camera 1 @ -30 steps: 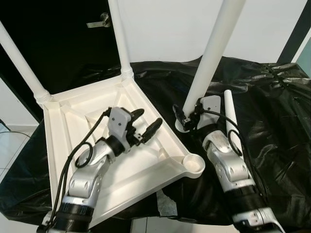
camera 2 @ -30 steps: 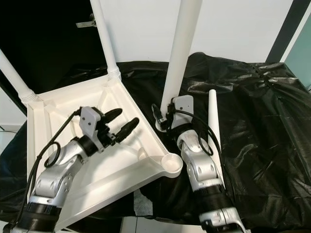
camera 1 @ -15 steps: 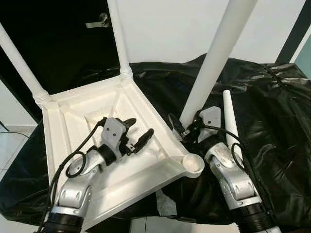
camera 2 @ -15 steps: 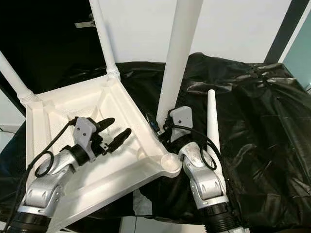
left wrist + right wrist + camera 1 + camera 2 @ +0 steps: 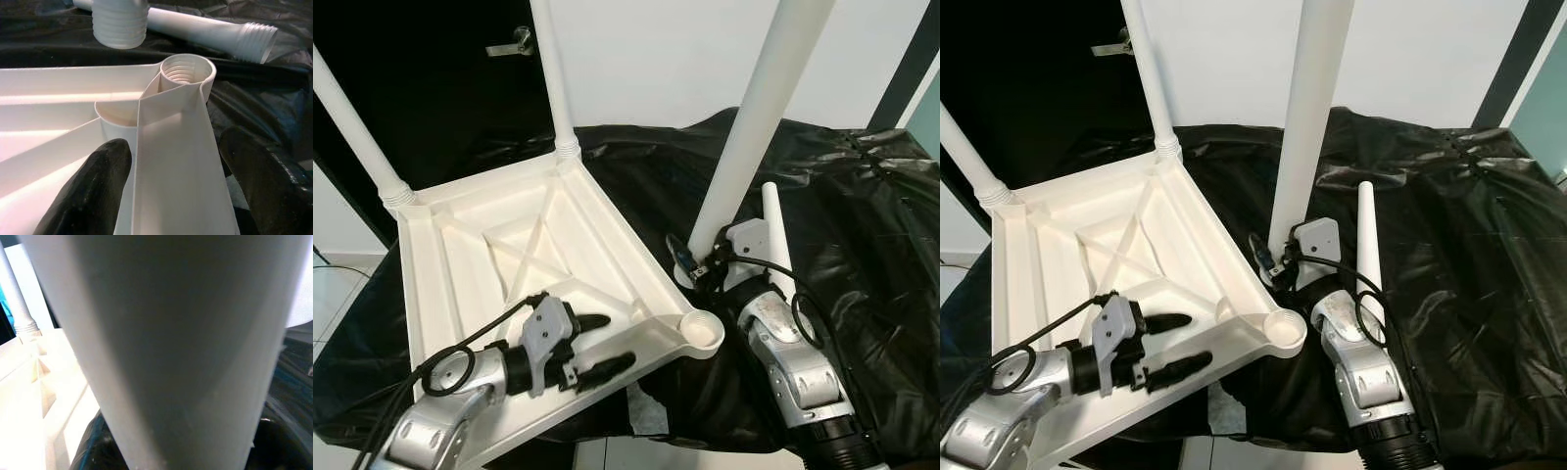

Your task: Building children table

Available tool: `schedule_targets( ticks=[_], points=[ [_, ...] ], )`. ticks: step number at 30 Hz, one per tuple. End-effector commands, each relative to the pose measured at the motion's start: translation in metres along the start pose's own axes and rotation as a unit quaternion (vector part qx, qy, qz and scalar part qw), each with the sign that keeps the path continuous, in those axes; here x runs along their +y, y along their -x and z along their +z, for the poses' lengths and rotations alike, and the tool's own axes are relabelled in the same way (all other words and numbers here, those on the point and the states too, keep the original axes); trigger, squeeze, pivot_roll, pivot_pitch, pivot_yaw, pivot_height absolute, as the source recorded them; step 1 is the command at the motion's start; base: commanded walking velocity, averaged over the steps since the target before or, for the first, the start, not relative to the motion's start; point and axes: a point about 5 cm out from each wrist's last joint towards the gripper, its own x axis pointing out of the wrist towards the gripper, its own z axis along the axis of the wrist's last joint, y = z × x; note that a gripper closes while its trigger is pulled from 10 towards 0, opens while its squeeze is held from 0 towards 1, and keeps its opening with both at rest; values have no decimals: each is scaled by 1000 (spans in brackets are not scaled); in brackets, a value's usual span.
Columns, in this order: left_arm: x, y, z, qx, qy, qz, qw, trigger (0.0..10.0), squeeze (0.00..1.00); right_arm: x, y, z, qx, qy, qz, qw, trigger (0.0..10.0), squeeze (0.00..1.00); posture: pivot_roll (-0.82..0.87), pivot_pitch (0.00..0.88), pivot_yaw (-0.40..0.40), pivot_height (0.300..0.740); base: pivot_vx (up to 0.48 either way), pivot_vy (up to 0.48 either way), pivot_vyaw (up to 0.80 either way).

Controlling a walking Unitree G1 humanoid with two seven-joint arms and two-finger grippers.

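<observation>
The white table top (image 5: 470, 264) lies upside down on a black sheet, with two white legs (image 5: 553, 73) screwed into its far corners. Its near right corner has an empty threaded socket (image 5: 705, 331) (image 5: 188, 73). My right gripper (image 5: 690, 266) is shut on a third white leg (image 5: 754, 108) near its lower end and holds it upright, just beyond that socket. A fourth leg (image 5: 773, 235) lies on the sheet to the right of it. My left gripper (image 5: 619, 341) is open at the top's near edge, one finger (image 5: 93, 196) on each side of the rim wall.
A crumpled black sheet (image 5: 862, 215) covers the work surface and hangs over its front edge. A dark doorway with a metal handle (image 5: 514, 41) is at the back left and a white wall stands behind. Tiled floor (image 5: 328, 294) lies at the left.
My left gripper has drawn back from the middle of the table top to its near edge and now straddles the rim. The right gripper with the held leg has shifted slightly right.
</observation>
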Motion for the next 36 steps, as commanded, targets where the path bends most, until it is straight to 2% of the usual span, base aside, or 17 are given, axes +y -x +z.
schedule_targets(
  ticks=[1, 6, 9, 12, 13, 21, 23, 28, 36],
  points=[
    [-4, 1, -3, 17, -2, -26, 1000, 10000, 0, 1, 1, 1, 0, 0, 2, 1000, 10000, 0, 28, 0, -3, 740, 0, 0, 0],
    [2, -2, -9, 54, -31, 0, 998, 10000, 0, 1, 1, 3, -1, -2, 3, 1000, 10000, 0, 26, 0, -2, 740, 0, 0, 0],
    [14, -7, -16, 88, -54, 45, 994, 10000, 0, 1, 1, 4, -2, -3, 2, 1000, 10000, 0, 25, 0, 0, 740, 0, 0, 0],
    [25, -11, -19, 103, -76, 85, 988, 10000, 0, 1, 0, 5, -3, -4, 1, 1000, 10000, 0, 22, 0, 2, 740, 0, 0, 0],
    [31, -13, -17, 102, -82, 107, 986, 10000, 0, 2, 0, 6, -4, -5, 1, 1000, 10000, 0, 17, 0, 5, 740, 0, 0, 0],
    [40, -19, -15, 107, -95, 134, 981, 10000, 0, 2, -1, 8, -7, -7, -2, 1000, 10000, 0, 8, 0, 13, 740, 0, 0, 0],
    [48, -24, -17, 122, -113, 156, 974, 10000, 0, 1, 0, 10, -7, -10, -4, 1000, 10000, 0, 2, 0, 17, 740, 0, 0, 0],
    [58, -29, -15, 119, -125, 177, 969, 10000, 0, 1, 1, 10, 0, -23, -7, 1000, 10000, 0, -6, 0, 21, 740, 0, 0, 0],
    [64, -27, -10, 112, -133, 191, 966, 10000, 0, 5, 7, 18, -1, -36, -9, 999, 10000, 0, -15, 0, 26, 740, 0, 0, 0]
  ],
)
